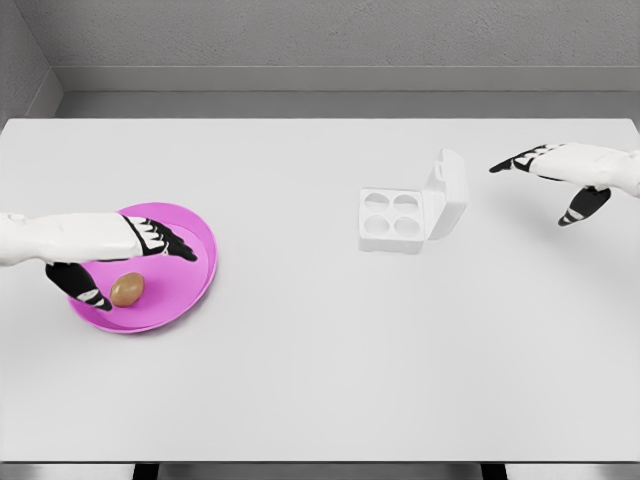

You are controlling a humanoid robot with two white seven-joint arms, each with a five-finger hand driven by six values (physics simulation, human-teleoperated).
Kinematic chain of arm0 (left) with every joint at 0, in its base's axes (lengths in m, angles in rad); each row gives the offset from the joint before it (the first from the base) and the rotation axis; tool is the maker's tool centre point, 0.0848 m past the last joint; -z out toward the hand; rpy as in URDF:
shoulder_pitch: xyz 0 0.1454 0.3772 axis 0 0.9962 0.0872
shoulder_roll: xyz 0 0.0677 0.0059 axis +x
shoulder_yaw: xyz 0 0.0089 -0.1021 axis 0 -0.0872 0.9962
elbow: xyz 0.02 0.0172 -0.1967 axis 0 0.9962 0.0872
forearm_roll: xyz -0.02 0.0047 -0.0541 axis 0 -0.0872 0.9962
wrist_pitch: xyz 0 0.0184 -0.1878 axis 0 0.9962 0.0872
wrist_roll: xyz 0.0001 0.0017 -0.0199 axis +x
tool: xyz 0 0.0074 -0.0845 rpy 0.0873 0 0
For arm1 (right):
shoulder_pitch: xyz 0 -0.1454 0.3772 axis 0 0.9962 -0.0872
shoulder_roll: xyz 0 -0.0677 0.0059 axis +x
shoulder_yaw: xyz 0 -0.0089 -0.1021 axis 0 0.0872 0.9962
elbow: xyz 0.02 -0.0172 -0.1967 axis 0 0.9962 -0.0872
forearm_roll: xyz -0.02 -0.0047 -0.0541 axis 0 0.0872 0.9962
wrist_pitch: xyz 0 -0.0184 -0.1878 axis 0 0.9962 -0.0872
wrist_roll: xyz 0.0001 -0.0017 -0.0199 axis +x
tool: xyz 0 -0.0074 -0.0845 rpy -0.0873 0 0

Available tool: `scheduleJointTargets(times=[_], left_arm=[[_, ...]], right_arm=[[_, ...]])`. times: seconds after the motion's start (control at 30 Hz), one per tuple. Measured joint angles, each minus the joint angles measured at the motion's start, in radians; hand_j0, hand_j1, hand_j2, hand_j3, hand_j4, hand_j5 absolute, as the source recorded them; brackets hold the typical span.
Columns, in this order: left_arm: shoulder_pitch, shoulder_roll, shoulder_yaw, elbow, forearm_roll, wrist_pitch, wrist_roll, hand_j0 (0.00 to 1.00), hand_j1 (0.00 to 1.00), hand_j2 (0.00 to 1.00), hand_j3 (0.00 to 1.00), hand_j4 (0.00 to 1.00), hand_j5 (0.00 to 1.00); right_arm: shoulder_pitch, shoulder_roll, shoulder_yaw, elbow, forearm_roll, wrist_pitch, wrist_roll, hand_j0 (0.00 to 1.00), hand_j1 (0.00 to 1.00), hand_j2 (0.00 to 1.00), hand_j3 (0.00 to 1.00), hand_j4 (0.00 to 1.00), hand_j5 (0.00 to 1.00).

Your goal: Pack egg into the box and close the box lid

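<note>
My left hand (120, 255) hangs over the pink plate (195, 240), fingers spread wide and holding nothing, thumb and fingers to either side of the brown egg (127, 289) lying on the plate. My right hand (560, 175), likewise spread and holding nothing, waits just beside the white box (405, 215), whose lid (450, 190) stands raised over four vacant cups. Likely risks: an off-centre pinch rolls the egg away; excess squeeze cracks it; the lid gets knocked. No writing or brand is legible.
</note>
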Motion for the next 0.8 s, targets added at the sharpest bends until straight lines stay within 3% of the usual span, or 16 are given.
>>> scheduleJointTargets(times=[0.33, 0.8], left_arm=[[0.028, -0.033, 0.001, 0.069, -0.111, -0.009, 0.038, 1.0, 1.0, 1.0, 1.0, 1.0, 1.0], [0.031, -0.058, 0.0, 0.133, -0.126, -0.007, 0.046, 1.0, 1.0, 1.0, 1.0, 1.0, 1.0]], right_arm=[[0.029, -0.011, 0.001, 0.003, 0.001, -0.09, 0.0, 1.0, 1.0, 1.0, 1.0, 1.0, 1.0], [0.038, -0.032, 0.003, -0.004, 0.001, -0.119, 0.0, 1.0, 1.0, 1.0, 1.0, 1.0, 1.0]])
